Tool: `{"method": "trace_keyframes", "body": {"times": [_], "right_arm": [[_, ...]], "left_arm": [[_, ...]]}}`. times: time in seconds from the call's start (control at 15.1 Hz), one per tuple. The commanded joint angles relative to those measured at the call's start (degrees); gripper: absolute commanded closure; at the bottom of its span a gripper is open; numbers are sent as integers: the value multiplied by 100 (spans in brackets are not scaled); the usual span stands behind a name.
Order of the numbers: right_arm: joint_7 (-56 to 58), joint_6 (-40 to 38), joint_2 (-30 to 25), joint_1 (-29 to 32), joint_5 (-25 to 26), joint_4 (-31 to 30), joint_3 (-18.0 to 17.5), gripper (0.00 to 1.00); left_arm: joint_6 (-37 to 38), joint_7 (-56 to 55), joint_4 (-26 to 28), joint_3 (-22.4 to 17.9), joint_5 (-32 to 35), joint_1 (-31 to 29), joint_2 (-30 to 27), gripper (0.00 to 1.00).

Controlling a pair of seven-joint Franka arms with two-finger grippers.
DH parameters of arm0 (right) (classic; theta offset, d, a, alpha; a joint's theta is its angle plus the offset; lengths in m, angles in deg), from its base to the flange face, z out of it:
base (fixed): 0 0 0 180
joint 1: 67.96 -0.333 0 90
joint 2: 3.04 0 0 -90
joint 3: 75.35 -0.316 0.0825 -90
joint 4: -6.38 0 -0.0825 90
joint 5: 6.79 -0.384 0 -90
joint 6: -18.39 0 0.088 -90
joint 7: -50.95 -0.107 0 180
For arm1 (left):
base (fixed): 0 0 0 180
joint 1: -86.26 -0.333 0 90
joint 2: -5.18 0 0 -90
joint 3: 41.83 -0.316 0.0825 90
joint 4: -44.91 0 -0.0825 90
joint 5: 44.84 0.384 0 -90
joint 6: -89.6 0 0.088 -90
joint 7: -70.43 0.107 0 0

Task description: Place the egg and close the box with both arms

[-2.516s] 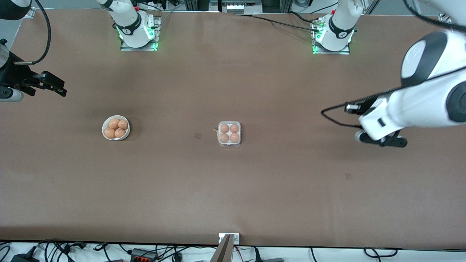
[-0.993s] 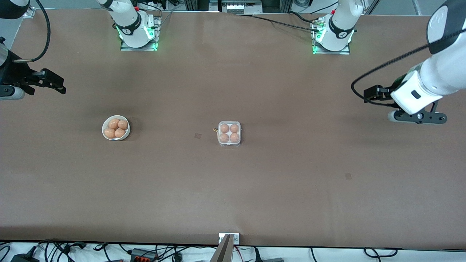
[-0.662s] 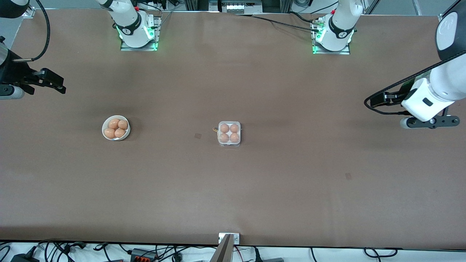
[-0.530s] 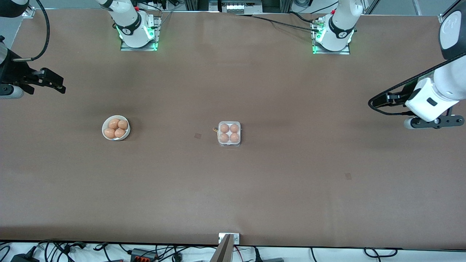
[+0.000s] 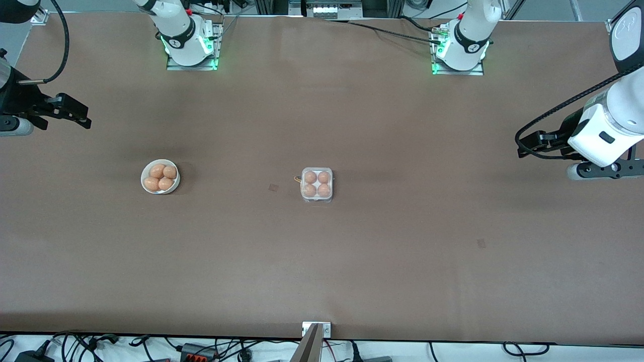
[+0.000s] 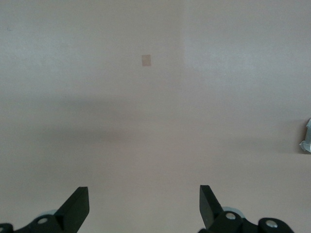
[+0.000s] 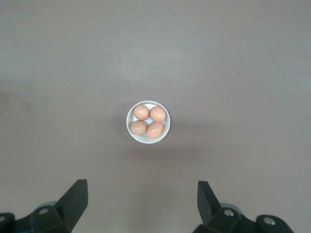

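Clear plastic, that's the box (image 5: 317, 184) sitting mid-tabletop (image 5: 382, 261), lid apparently down over 4 orange-brown eggs, 1 per cell. Toward the right arm's end there's a white bowl (image 5: 160, 177) with 4 more eggs in it, well apart from the box.

Both arms are parked wide. The left tool (image 6: 143, 206) hangs over bare tabletop at the left arm's end, fingers spread and holding nothing. The right tool (image 7: 142, 204) hovers at its own end, also released and empty, its wrist camera looking straight down at the bowl.

By my read the placing and closing look finished: every cell is filled and the lid seems shut, though I can't tell whether its clasp is fully latched. So this looks like the retreat step, with nothing left to grasp. If anything remains, it's a gentle press on the lid's edge.
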Motion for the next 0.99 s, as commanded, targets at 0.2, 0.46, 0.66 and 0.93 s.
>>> {"method": "trace_keyframes", "body": {"times": [0.2,0.46,0.66,0.93], "right_arm": [[-91,-45,-123,-6,-35,-71,-6,0],[-91,-62,-131,-6,-35,-71,-6,0],[-100,-62,-131,-6,-35,-71,3,0],[-100,-62,-131,-15,-44,-71,-6,0]], "left_arm": [[-68,-78,-16,25,77,-24,-82,0],[-77,-96,-16,43,51,37,-73,0],[-77,-79,-16,43,-10,-15,-73,0],[-77,-78,-16,34,-81,-15,-73,0]]}}
